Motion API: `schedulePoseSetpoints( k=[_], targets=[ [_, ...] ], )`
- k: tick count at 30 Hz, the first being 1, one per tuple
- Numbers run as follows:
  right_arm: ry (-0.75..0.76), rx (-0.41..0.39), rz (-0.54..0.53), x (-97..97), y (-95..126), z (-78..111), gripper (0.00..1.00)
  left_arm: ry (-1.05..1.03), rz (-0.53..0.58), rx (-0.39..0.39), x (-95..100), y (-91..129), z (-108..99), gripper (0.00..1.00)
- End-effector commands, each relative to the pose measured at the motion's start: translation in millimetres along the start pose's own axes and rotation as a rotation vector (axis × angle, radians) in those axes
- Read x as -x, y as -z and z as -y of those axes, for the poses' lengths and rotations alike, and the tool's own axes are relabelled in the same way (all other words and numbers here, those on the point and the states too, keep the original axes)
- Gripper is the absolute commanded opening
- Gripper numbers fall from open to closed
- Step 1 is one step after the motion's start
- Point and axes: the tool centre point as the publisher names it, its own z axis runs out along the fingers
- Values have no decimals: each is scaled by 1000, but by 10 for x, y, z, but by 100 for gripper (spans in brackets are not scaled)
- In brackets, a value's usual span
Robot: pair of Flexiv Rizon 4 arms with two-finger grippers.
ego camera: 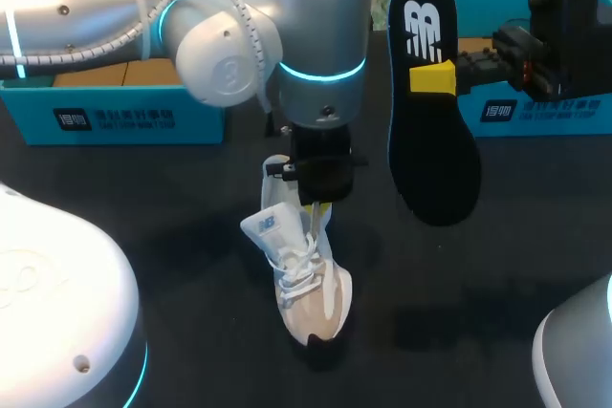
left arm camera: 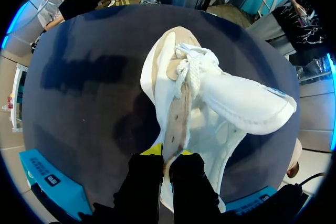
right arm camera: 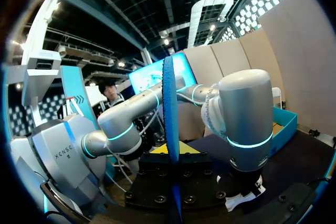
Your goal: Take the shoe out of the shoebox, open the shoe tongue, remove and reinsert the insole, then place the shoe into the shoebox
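A white and beige shoe (ego camera: 304, 274) stands on the dark table, toe toward the front edge, its tongue (ego camera: 270, 226) pulled out to the side. My left gripper (ego camera: 316, 205) is shut on the shoe's upper edge beside the laces (left arm camera: 190, 69); its yellow tips (left arm camera: 168, 152) pinch the shoe (left arm camera: 178, 103) from both sides. My right gripper (ego camera: 432, 77) is shut on the black insole (ego camera: 432, 102), holding it upright in the air right of the shoe. In the right wrist view the insole (right arm camera: 170, 129) shows edge-on, blue-rimmed, between the fingers.
A blue shoebox (ego camera: 105, 112) stands at the back left. Another blue box (ego camera: 535, 64) stands at the back right behind my right arm. Bare dark table (ego camera: 172, 265) lies left of the shoe.
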Motion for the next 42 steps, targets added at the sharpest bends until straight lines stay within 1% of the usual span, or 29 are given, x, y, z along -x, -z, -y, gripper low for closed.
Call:
schedulePoseSetpoints(
  k=[1, 7, 11, 24, 34, 40, 42],
  targets=[
    [-1, -3, -2, 21, -25, -11, 0, -4, -14, -12, 63, -75, -32, 0],
    [-1, -3, -2, 21, -25, -11, 0, -19, -42, -46, 132, -232, -70, 0],
    [-1, -3, -2, 21, -25, -11, 0, -28, -56, -53, 190, -339, -105, 0],
    [-1, -3, -2, 21, -25, -11, 0, -93, -50, -63, 306, -490, -83, 0],
    [-1, -3, -2, 21, -25, -11, 0, -153, -59, -58, 396, -622, -10, 0],
    [-1, -3, -2, 21, -25, -11, 0, -163, -59, -56, 413, -628, 7, 0],
    [-1, -3, -2, 21, -25, -11, 0, -164, -57, -52, 417, -629, 6, 11]
  ],
)
